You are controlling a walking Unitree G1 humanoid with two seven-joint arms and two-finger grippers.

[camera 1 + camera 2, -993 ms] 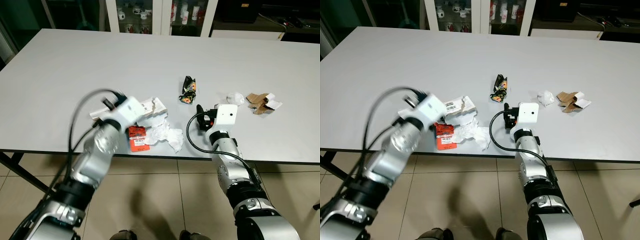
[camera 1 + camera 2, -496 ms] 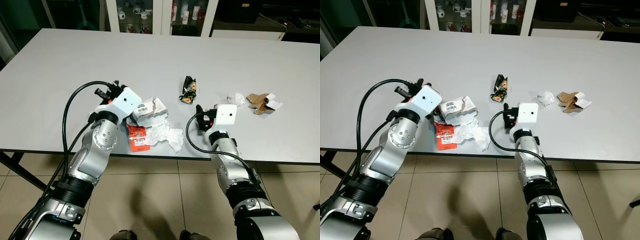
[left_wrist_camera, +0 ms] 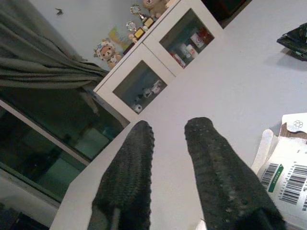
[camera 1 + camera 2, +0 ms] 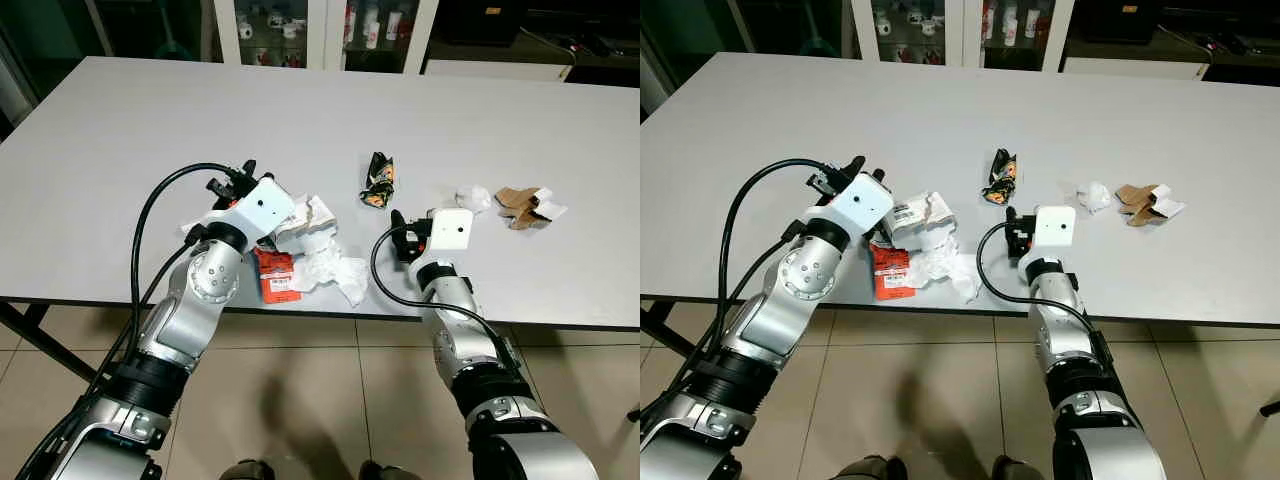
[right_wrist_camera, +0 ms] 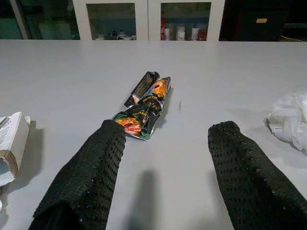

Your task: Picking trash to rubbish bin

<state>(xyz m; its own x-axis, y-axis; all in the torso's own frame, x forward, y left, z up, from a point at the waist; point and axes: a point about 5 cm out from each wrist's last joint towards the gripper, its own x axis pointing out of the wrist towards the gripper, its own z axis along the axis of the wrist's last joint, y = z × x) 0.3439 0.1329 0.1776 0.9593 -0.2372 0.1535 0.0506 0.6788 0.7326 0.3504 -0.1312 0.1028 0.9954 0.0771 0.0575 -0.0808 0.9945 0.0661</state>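
A heap of trash lies near the table's front edge: a white box with barcodes [image 4: 300, 215], crumpled white paper [image 4: 335, 270] and a red packet [image 4: 275, 275]. My left gripper [image 4: 233, 180] hovers at the heap's left side, fingers narrowly open with nothing between them [image 3: 169, 125]; the box [image 3: 288, 167] lies beside it. A dark snack wrapper [image 4: 377, 180] lies mid-table. My right gripper [image 4: 400, 225] stands wide open just short of the wrapper [image 5: 144, 105], apart from it. Crumpled white plastic [image 4: 470, 197] and brown cardboard scraps [image 4: 525, 205] lie at the right.
The long white table [image 4: 150, 110] has bare room to the left and behind the trash. Glass-door cabinets [image 4: 270, 20] with small items stand beyond its far edge. Tiled floor [image 4: 330, 400] shows below the near edge.
My left arm rose a little and turned slightly, beside the white box. The right arm and the trash have stayed put.
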